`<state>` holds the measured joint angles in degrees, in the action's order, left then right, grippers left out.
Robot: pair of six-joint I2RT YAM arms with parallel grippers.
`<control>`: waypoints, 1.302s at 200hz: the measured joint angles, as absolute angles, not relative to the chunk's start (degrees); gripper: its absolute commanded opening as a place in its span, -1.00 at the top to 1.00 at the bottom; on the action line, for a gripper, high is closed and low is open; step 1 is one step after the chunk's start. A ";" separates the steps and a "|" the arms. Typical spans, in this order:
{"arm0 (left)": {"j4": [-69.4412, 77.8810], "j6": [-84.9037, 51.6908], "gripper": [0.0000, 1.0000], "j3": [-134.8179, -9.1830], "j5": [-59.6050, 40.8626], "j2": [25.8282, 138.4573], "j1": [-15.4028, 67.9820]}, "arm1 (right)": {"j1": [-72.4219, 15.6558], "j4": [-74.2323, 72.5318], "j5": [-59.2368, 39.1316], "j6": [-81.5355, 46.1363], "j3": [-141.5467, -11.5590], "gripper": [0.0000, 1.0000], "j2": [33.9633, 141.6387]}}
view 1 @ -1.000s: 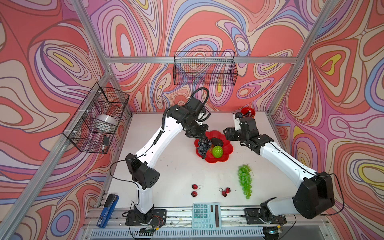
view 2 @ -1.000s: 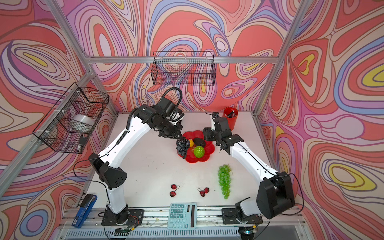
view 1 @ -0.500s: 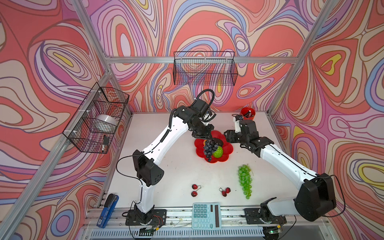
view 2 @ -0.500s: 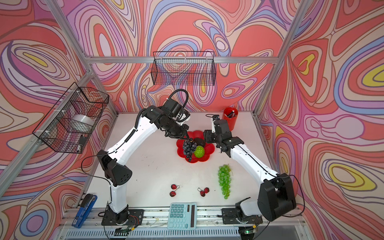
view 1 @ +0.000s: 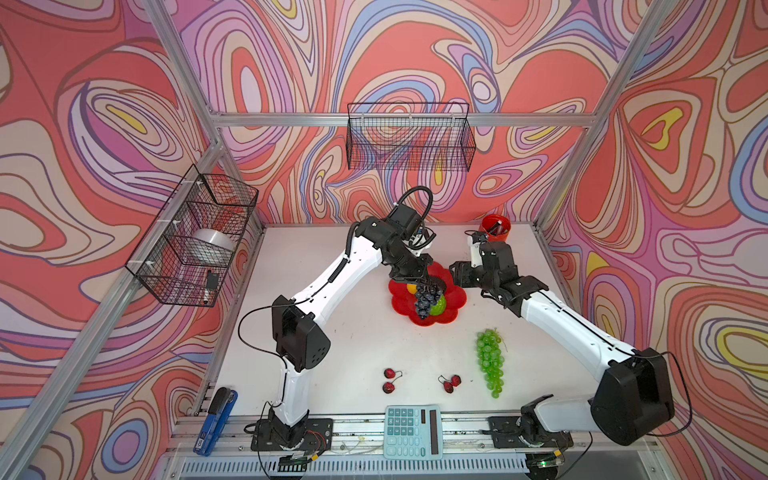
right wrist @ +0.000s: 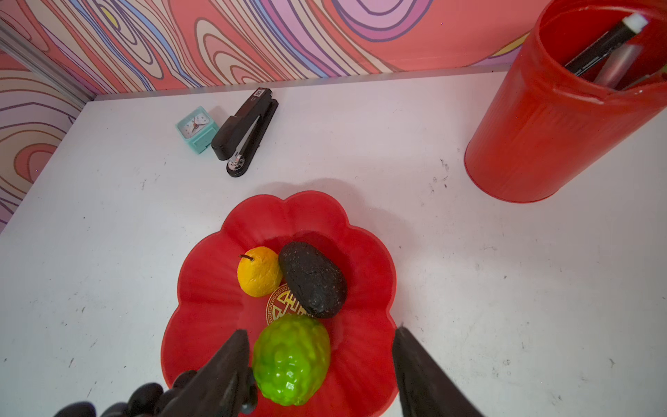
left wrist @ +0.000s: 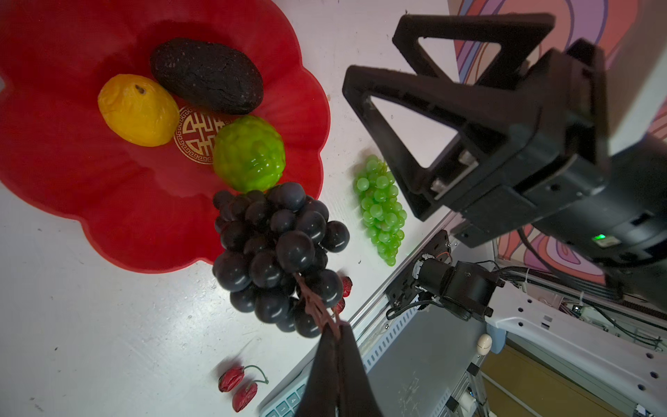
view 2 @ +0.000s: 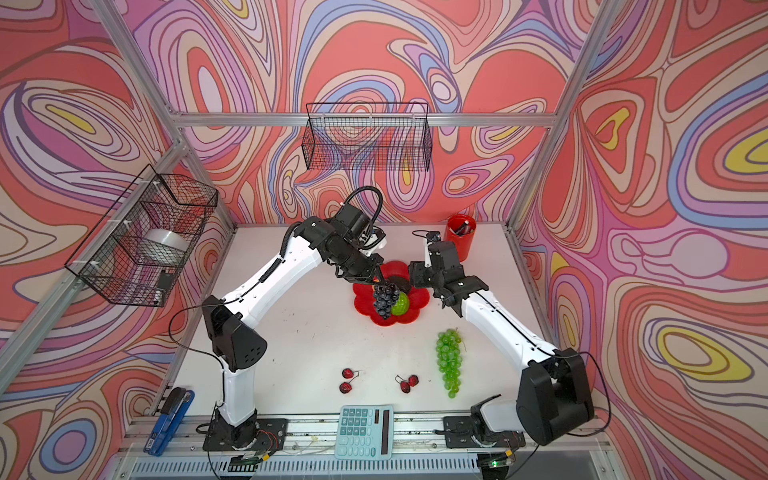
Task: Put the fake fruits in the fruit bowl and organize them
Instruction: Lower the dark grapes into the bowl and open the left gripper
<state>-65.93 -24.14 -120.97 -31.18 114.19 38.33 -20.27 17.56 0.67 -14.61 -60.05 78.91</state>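
The red scalloped fruit bowl (view 1: pixel 401 306) (right wrist: pixel 202 317) holds a yellow-orange ball (right wrist: pixel 259 271), a dark avocado (right wrist: pixel 312 279) and a bumpy lime-green fruit (right wrist: pixel 292 359). My left gripper (left wrist: pixel 337 332) (view 1: pixel 424 282) is shut on the stem of the dark purple grape bunch (left wrist: pixel 278 249) (view 2: pixel 384 299), which hangs over the bowl's near side. Just right of the bowl, my right gripper (right wrist: pixel 319 332) (view 1: pixel 455 274) is open and holds nothing. The green grape bunch (view 1: pixel 490 365) and two cherry pairs (view 1: pixel 388 380) (view 1: pixel 451 382) lie on the table nearer the front.
A teal calculator (view 1: pixel 412 432) sits at the front edge and a blue stapler (view 1: pixel 216 419) at the front left. The red pen cup (view 1: pixel 495 228) stands at the back right. A black stapler (right wrist: pixel 245 133) and a small teal clock (right wrist: pixel 196 130) lie behind the bowl.
My left gripper has carried the purple grape bunch to the right, from the bowl's left edge to over the bowl. The right arm has hardly moved.
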 measured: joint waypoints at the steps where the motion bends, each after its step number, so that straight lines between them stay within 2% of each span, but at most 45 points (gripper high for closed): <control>1: -65.89 -24.21 1.00 -120.81 -31.27 114.17 38.33 | -20.27 17.54 0.69 -14.61 -60.05 -0.31 78.91; 97: -57.63 -25.96 1.00 -107.22 -33.30 110.59 34.59 | -20.27 17.17 0.62 -14.70 -59.77 -0.31 79.02; 260: -55.07 -20.95 1.00 -106.52 -33.61 117.23 27.68 | -20.27 17.58 0.40 -14.70 -62.04 -0.32 82.00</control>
<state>-55.07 -20.95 -106.52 -33.61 117.23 27.68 -20.27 17.58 0.40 -14.70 -62.04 82.00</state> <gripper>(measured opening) 0.050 0.660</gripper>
